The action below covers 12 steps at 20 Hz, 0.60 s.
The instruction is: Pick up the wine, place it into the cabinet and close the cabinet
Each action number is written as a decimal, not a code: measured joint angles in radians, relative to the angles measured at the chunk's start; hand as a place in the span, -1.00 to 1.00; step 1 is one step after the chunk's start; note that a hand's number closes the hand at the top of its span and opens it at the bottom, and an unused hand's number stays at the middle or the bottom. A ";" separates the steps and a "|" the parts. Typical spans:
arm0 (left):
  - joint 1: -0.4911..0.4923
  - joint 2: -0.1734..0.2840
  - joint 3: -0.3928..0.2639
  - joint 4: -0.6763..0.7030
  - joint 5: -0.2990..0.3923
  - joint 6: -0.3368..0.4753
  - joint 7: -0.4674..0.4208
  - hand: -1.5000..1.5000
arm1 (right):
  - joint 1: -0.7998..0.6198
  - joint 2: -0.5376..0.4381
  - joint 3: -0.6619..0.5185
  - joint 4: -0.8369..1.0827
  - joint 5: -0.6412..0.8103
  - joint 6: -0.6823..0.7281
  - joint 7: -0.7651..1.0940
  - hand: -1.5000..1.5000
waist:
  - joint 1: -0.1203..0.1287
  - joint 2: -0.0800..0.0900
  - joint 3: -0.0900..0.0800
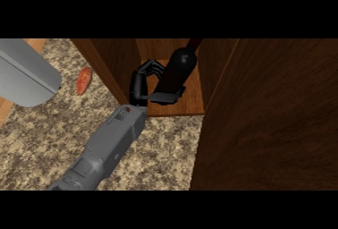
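Now | wine (179, 67) is gripped by hand (141, 85), fingers curled round it, inside cabinet (178, 107) at upper centre | cabinet door (271, 116) is seen open at right

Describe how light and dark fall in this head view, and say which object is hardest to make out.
Head view: the speckled counter is evenly lit; the cabinet interior is dim; the dark wine bottle and black robot hand blend together there, so the bottle's outline is hardest to read.
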<state>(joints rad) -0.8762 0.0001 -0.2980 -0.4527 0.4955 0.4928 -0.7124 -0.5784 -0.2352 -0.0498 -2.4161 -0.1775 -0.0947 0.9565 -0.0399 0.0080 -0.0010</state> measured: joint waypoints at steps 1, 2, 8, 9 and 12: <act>-0.013 0.000 0.010 0.019 0.014 -0.007 -0.002 1.00 | 0.005 0.005 0.008 -0.001 0.001 -0.001 -0.002 -1.00 | -0.003 0.001 0.000; -0.025 0.001 0.016 0.034 0.028 -0.010 -0.002 1.00 | 0.006 0.008 0.009 0.000 0.001 -0.001 -0.004 -1.00 | -0.004 0.002 0.000; -0.085 0.000 0.060 0.145 0.063 -0.043 -0.035 1.00 | -0.006 0.011 0.007 0.002 -0.002 -0.001 -0.007 -1.00 | -0.011 0.005 0.000; -0.098 0.001 0.064 0.161 0.070 -0.044 -0.036 1.00 | -0.011 0.014 0.007 0.004 -0.002 -0.002 -0.007 -1.00 | -0.014 0.006 0.000; -0.127 0.005 0.086 0.206 0.075 -0.060 -0.033 1.00 | -0.008 0.017 0.009 0.004 -0.004 0.000 -0.010 -1.00 | -0.014 0.005 0.001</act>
<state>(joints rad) -1.0033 0.0051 -0.2116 -0.2466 0.5703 0.4332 -0.7457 -0.5860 -0.2187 -0.0406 -2.4120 -0.1812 -0.0943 0.9466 -0.0536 0.0131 -0.0001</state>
